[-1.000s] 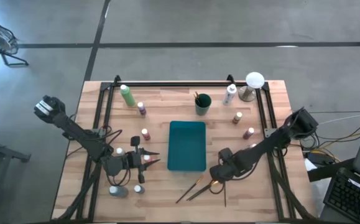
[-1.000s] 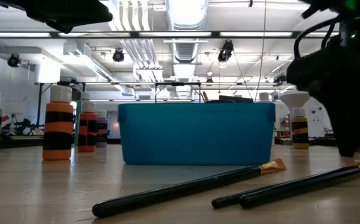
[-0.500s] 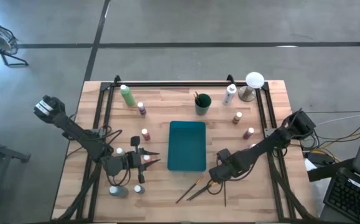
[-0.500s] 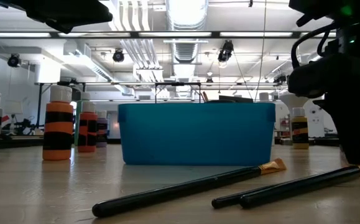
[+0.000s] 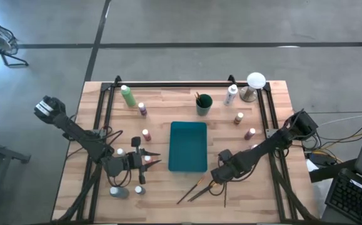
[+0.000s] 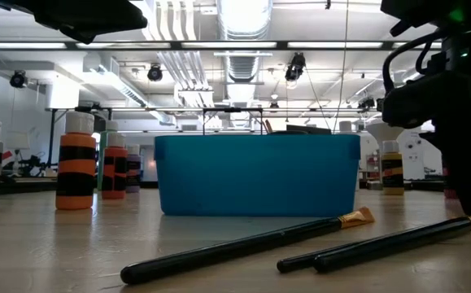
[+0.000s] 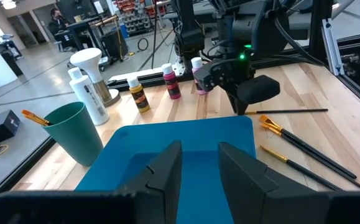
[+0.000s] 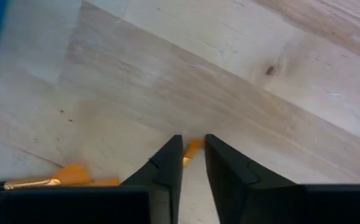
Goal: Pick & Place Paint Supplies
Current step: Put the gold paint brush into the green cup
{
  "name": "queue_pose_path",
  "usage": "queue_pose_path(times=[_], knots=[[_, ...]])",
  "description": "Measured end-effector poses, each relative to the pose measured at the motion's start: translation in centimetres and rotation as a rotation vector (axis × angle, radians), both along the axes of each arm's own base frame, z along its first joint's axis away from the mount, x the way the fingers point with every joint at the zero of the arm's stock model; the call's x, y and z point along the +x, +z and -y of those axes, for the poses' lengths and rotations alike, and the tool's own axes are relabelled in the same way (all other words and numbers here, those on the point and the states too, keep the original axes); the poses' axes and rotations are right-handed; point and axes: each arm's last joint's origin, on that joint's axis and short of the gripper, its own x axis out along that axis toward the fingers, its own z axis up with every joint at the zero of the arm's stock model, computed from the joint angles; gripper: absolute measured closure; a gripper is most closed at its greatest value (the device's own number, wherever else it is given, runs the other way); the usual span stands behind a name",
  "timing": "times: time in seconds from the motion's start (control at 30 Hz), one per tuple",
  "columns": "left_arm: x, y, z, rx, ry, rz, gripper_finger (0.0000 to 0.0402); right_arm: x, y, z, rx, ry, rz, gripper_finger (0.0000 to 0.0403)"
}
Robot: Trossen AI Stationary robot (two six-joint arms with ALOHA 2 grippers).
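Right wrist view has my right gripper [image 8: 192, 163] down against the table [image 8: 242, 56], its two fingers drawn narrow around the orange tip of a brush [image 8: 192, 148]; whether they already pinch it I cannot tell. From above, that gripper [image 5: 216, 184] sits just off the near right corner of the teal tray [image 5: 188, 145], over the heads of four brushes [image 5: 199, 189] that lie fanned on the wood on the near side of the tray. My left gripper [image 5: 150, 158] hangs just left of the tray, its fingers [image 7: 167, 171] narrowly parted with nothing between them. A brown bottle [image 5: 146, 135] stands left of the tray, a purple one [image 5: 142, 109] and the tall green bottle [image 5: 128, 95] farther back on that side. Right of the tray stand three more small bottles [image 5: 249, 133], apart from it. Behind the tray a green cup [image 5: 204, 104] holds another brush
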Motion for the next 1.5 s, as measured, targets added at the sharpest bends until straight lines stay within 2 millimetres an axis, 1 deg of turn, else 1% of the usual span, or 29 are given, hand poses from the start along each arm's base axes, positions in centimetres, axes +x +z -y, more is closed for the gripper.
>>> queue_pose_path(times=[0.17, 0.2, 0.37, 0.47, 0.57, 0.67, 0.97, 1.17, 1.33, 1.5], knots=[[0.0, 0.0, 0.0, 0.0, 0.0, 0.0, 0.0291, 0.1, 0.0, 0.0, 0.0, 0.026, 0.006, 0.0386], [0.0, 0.0, 0.0, 0.0, 0.0, 0.0, 0.0291, 0.1, 0.0, 0.0, 0.0, 0.032, 0.006, 0.039], [0.0, 0.0, 0.0, 0.0, 0.0, 0.0, 0.0291, 0.1, 0.7, 0.0, -0.002, 0.058, 0.002, 0.0395], [0.0, 0.0, 0.0, 0.0, 0.0, 0.0, 0.0291, -0.3, 1.2, 0.2, -0.019, 0.07, -0.036, 0.0395], [0.0, 0.0, 0.0, 0.0, 0.0, 0.0, 0.0291, 0.0, 1.9, 0.0, -0.002, 0.085, -0.005, 0.0395], [0.0, 0.0, 0.0, 0.0, 0.0, 0.0, 0.0291, 0.1, 2.5, -0.1, -0.009, 0.11, -0.017, 0.0395], [0.0, 0.0, 0.0, 0.0, 0.0, 0.0, 0.0291, 0.3, 5.8, 0.2, -0.106, 0.159, -0.082, 0.0395], [0.0, 0.0, 0.0, 0.0, 0.0, 0.0, 0.0291, 0.4, 7.3, 0.5, -0.148, 0.186, -0.085, 0.0395], [0.0, 0.0, 0.0, 0.0, 0.001, 0.0, 0.0291, 0.3, 9.1, 1.4, -0.194, 0.18, -0.04, 0.0395], [0.0, 0.0, 0.0, -0.001, 0.0, 0.0, 0.0291, -0.5, 11.0, 2.8, -0.266, 0.17, 0.018, 0.0395]])
